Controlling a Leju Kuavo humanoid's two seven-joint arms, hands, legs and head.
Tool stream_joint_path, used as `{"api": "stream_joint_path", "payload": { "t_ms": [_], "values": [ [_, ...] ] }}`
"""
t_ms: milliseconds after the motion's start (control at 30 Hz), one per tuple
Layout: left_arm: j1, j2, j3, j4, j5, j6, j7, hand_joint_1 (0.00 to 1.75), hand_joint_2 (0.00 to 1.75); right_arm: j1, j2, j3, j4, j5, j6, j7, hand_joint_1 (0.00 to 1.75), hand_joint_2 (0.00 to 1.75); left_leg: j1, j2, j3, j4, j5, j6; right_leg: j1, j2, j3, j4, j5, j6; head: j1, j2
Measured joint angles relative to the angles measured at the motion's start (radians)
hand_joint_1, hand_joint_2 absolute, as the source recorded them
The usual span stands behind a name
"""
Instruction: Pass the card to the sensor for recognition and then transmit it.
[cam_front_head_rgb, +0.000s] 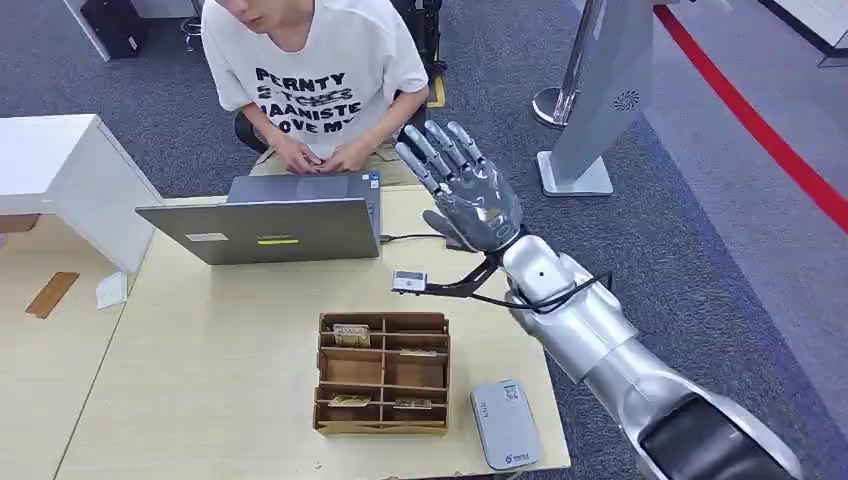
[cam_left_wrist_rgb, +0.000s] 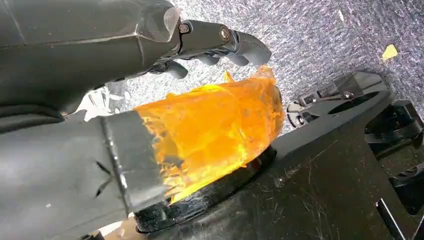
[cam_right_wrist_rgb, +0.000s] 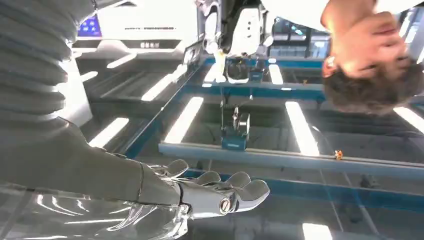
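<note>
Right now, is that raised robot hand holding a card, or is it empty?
Empty and open. The right hand is lifted above the table edge with its fingers spread apart and nothing between them.

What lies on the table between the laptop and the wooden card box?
Nothing: in the head view, the stretch of table between the laptop and the wooden card box is bare.

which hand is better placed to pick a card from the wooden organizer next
Right, probably. The right hand is raised over the table's far edge, fingers spread and empty, near the wooden organizer. The left hand hangs low over the carpet.
</note>
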Motion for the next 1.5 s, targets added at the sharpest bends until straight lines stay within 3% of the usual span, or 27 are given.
{"api": "stream_joint_path", "payload": {
  "t_ms": [200,333,400,500,633,700,767,933,1167,1400,1500],
  "values": [
    [0.001,0.0,0.0,0.0,0.013,0.006,-0.003,0.0,0.0,0.045,0.0,-0.011,-0.057,-0.05,0.0,-0.013,0.0,0.0,0.0,0.0,0.0,0.0,0.0,0.0,0.0,0.0,0.0,0.0,0.0,0.0,0.0,0.0],
    [0.011,-0.001,0.0,0.0,0.044,0.02,-0.01,0.0,0.0,0.159,0.012,-0.042,-0.212,-0.239,0.002,-0.046,0.0,0.0,0.0,0.0,0.0,0.0,0.0,0.0,0.0,0.0,0.0,0.0,-0.001,0.001,0.0,0.0],
    [0.019,-0.001,0.001,0.0,0.067,0.032,-0.02,0.0,0.0,0.232,0.026,-0.059,-0.311,-0.398,0.028,-0.063,0.0,0.0,0.0,0.0,-0.001,0.0,-0.001,0.0,0.0,0.0,-0.001,0.0,-0.001,0.001,0.0,0.0],
    [0.04,-0.001,0.013,0.0,0.128,0.051,-0.042,0.0,0.0,0.37,0.067,-0.104,-0.491,-0.838,0.231,-0.063,0.0,0.0,0.0,-0.001,-0.001,-0.001,-0.002,0.0,0.0,-0.001,-0.001,-0.001,-0.003,0.001,0.0,0.0],
    [0.061,-0.001,0.043,0.0,0.187,0.065,-0.05,0.0,0.0,0.538,0.101,-0.152,-0.629,-1.275,0.444,-0.059,0.0,0.0,0.0,-0.001,-0.002,-0.001,-0.002,0.0,0.0,-0.002,-0.001,-0.001,-0.003,0.001,0.0,0.0],
    [0.068,0.0,0.058,0.0,0.209,0.068,-0.05,0.0,0.0,0.606,0.111,-0.176,-0.676,-1.559,0.564,0.004,0.0,0.0,0.0,-0.001,-0.002,-0.001,-0.003,0.0,0.0,-0.002,-0.001,-0.001,-0.003,0.001,0.0,0.0],
    [0.072,0.001,0.068,0.0,0.222,0.069,-0.05,0.0,0.0,0.664,0.113,-0.198,-0.708,-1.735,0.63,0.04,0.0,0.0,0.0,-0.001,-0.002,-0.001,-0.002,0.0,0.0,-0.002,-0.001,-0.001,-0.003,0.001,0.0,0.0],
    [0.076,0.004,0.079,0.0,0.232,0.069,-0.051,0.0,0.0,0.748,0.111,-0.232,-0.785,-1.857,0.703,0.038,0.0,0.0,0.0,-0.001,-0.002,-0.001,-0.003,0.001,0.0,-0.001,-0.001,-0.001,-0.003,0.001,0.0,0.0],
    [0.079,0.005,0.085,0.0,0.233,0.069,-0.057,0.0,0.0,0.775,0.103,-0.241,-0.858,-1.829,0.722,-0.002,0.0,0.0,0.0,-0.001,-0.001,-0.001,-0.003,0.001,0.0,-0.001,-0.001,-0.001,-0.003,0.001,0.0,0.0],
    [0.079,0.006,0.085,0.0,0.231,0.063,-0.068,0.0,0.0,0.777,0.042,-0.223,-0.852,-1.866,0.932,-0.041,0.0,0.0,0.0,0.0,-0.001,-0.001,-0.003,0.001,0.0,-0.001,-0.001,-0.001,-0.003,0.001,0.0,0.0],
    [0.078,0.007,0.085,0.0,0.231,0.062,-0.069,0.0,0.0,0.781,0.029,-0.222,-0.848,-1.868,0.956,-0.05,0.0,0.0,0.0,0.0,-0.001,-0.001,-0.003,0.001,0.0,-0.001,-0.001,-0.001,-0.003,0.001,0.0,0.0]
  ]
}}
